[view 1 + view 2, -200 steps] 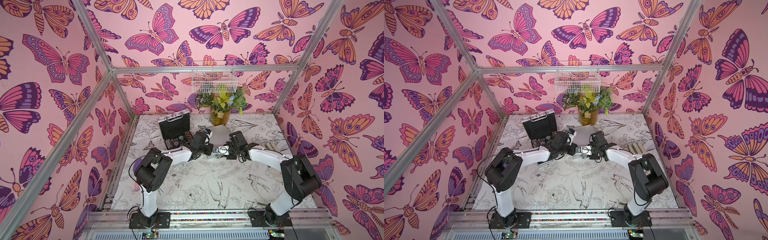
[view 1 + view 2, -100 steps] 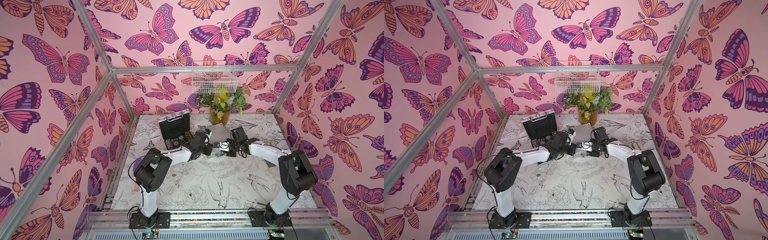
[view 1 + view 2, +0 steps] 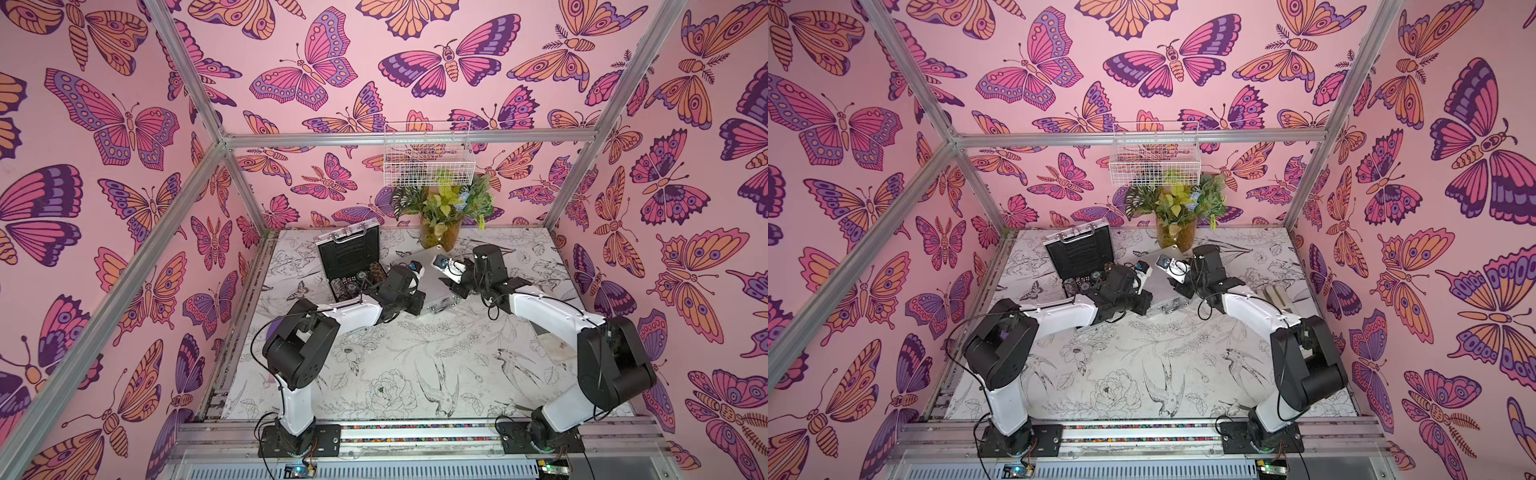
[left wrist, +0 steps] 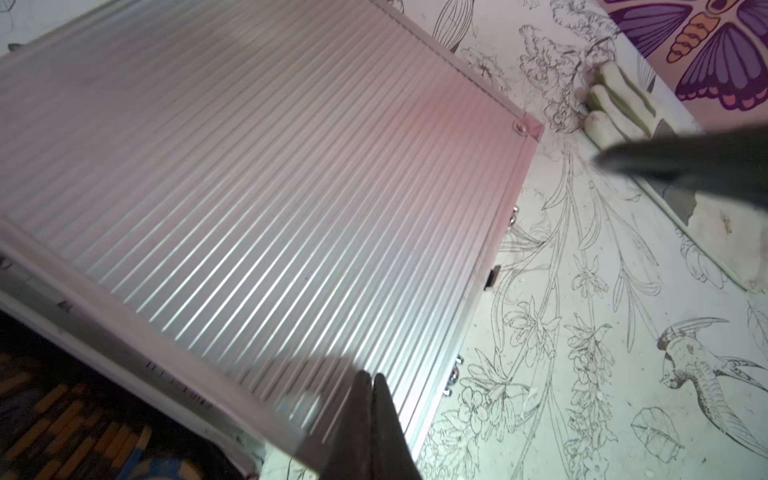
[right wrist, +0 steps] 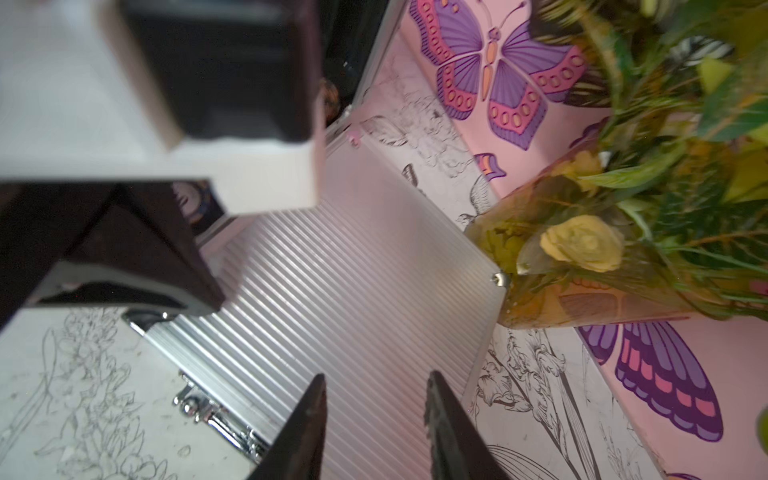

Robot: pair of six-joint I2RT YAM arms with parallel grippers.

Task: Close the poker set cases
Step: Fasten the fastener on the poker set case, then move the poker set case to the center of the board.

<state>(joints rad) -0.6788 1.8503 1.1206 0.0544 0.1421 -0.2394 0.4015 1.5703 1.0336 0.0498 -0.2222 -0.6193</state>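
On the near-middle of the flower-printed white bench, a flat ribbed silver aluminium case lies with its lid down. The left fingers, pressed together and empty, sit over its front edge. The right fingers, parted and empty, hover by the chrome handle. Press evenly there. Further back and to the left, the second silver case stands open, and its upright lid wants a slow push from the top.

— We see ribbed aluminium with a satin sheen on the closed case, and its fittings look like glossy chrome.
— Agreed. Inside the open case we read the lining as matt black.
— The table looks matt to us, a printed sheet, scuffed in places.
— And the right arm's fingers look dull, dark plastic; the vase is clear and glossy.
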